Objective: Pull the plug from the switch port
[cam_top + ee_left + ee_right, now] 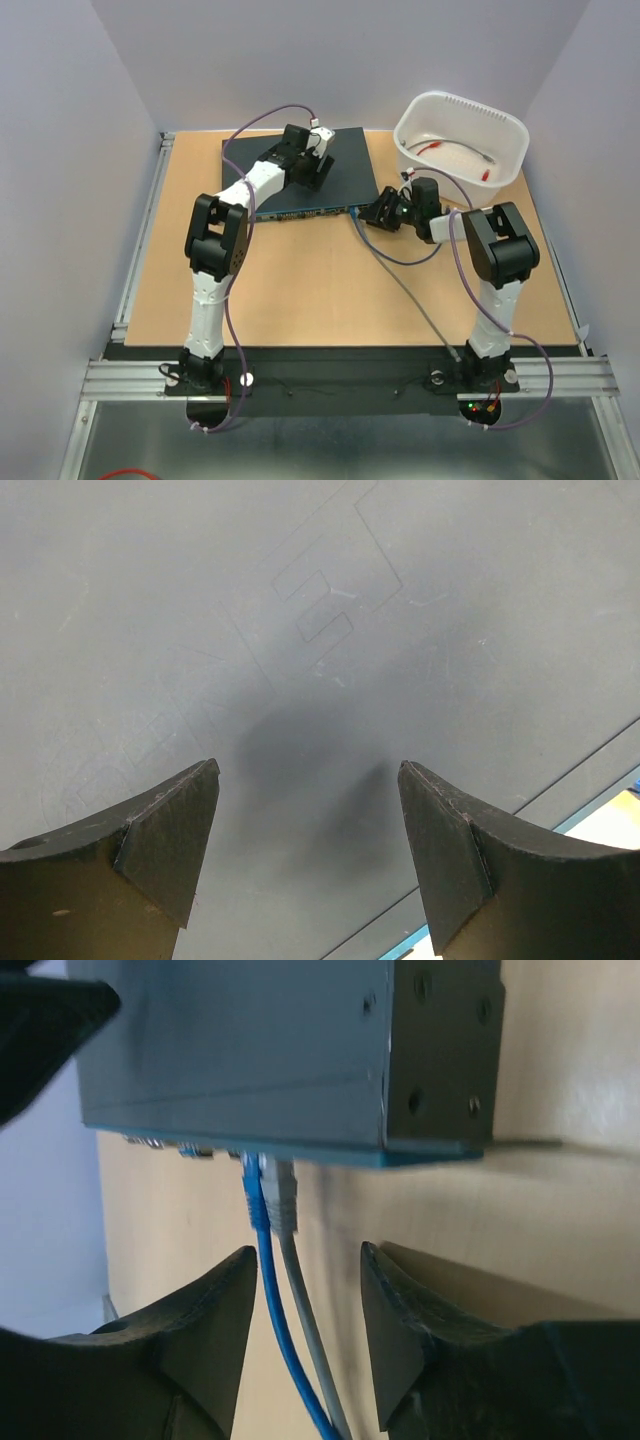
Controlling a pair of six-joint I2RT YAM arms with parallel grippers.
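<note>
The switch [345,170], a flat dark blue-grey box, lies at the back of the table with its socket row facing the arms. A blue plug [254,1192] and a grey plug [283,1192] sit side by side in ports near its right end [240,1050]; their cables run back between my right fingers. My right gripper [372,212] is open at the switch's front right corner, and in its wrist view the gripper [308,1260] stands just short of the plugs. My left gripper [318,160] is open over the switch's top [320,630], holding nothing.
A white plastic tub [462,138] with red and white cables inside stands at the back right. A grey cable [410,295] runs from the switch across the table toward the right arm's base. Grey walls close in on both sides.
</note>
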